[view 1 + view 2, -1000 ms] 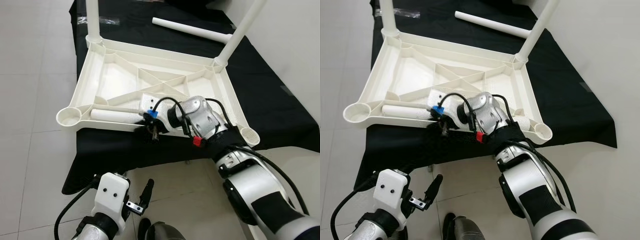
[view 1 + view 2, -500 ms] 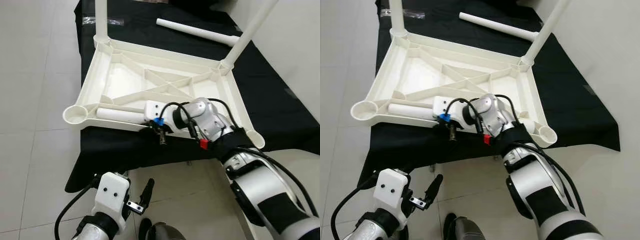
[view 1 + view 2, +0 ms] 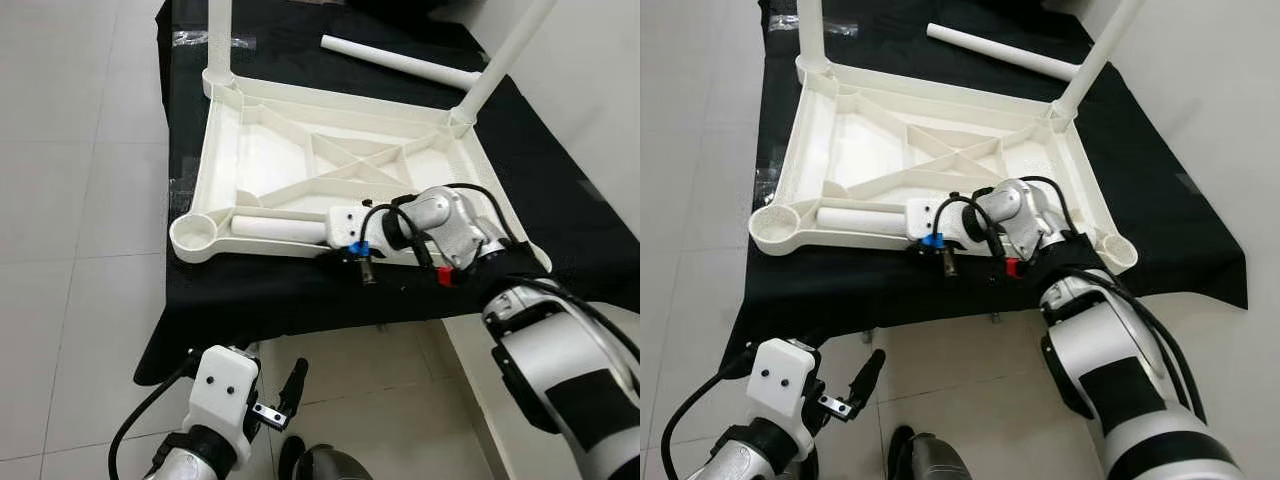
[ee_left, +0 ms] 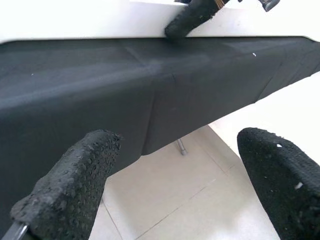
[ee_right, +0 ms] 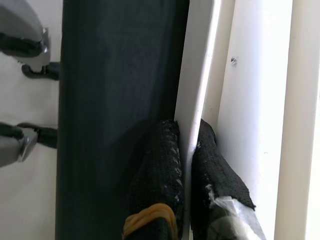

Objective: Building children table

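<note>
The right gripper is clamped on the near rim of the upturned tabletop lying on the black cloth, where the thin rim could be lost if tugged sideways.

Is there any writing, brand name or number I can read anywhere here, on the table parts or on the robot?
None can be read.
Table top: plain white, no print.
Loose leg: plain white.
Black cloth: no markings.
Right gripper, pinching the table top's rim: no lettering.
Left gripper: no lettering.
</note>
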`<state>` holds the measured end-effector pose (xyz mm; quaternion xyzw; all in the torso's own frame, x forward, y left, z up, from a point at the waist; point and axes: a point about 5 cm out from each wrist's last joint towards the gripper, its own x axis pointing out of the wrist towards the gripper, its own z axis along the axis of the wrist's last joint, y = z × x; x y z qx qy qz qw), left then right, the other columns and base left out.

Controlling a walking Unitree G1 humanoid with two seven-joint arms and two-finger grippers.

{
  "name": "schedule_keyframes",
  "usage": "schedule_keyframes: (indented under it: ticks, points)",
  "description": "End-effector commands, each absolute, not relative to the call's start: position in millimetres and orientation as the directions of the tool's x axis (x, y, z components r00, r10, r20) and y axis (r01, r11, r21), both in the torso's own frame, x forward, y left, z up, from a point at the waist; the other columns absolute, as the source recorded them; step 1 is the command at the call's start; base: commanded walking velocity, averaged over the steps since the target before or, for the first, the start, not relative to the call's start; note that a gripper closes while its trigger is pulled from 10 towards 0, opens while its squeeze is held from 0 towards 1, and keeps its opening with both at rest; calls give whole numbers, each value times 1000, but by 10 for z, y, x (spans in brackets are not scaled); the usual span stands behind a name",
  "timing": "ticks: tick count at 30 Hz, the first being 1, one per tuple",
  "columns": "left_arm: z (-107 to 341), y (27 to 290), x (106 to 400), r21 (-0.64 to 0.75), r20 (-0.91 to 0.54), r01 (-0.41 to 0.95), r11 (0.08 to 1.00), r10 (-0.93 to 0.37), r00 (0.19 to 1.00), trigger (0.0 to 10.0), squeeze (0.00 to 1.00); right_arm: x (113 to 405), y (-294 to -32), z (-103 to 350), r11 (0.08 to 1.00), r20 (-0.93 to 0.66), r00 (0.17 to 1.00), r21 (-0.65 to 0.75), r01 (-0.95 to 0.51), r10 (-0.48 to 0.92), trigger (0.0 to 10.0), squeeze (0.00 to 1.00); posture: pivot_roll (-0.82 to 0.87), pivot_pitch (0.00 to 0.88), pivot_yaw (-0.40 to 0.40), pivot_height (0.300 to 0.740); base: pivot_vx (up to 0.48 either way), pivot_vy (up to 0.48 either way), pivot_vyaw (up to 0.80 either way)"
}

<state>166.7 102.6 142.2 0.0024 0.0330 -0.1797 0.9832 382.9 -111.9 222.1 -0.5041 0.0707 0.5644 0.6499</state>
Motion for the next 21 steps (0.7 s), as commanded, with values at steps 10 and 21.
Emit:
schedule_keyframes:
  ticks: [10, 21]
  points:
    - [1351, 1009, 1610, -29, -107, 368, 930, -368, 923, 10000, 0, 3755, -1112, 2330, -381, -704, 301, -636, -671, 644, 0, 0, 22, 197, -226, 740, 0, 0, 0]
    - [1351, 1006, 1598, -25, -107, 367, 930, -368, 924, 10000, 0, 3778, -1067, 2417, -389, -683, 312, -667, -636, 660, 0, 0, 27, 185, -228, 740, 0, 0, 0]
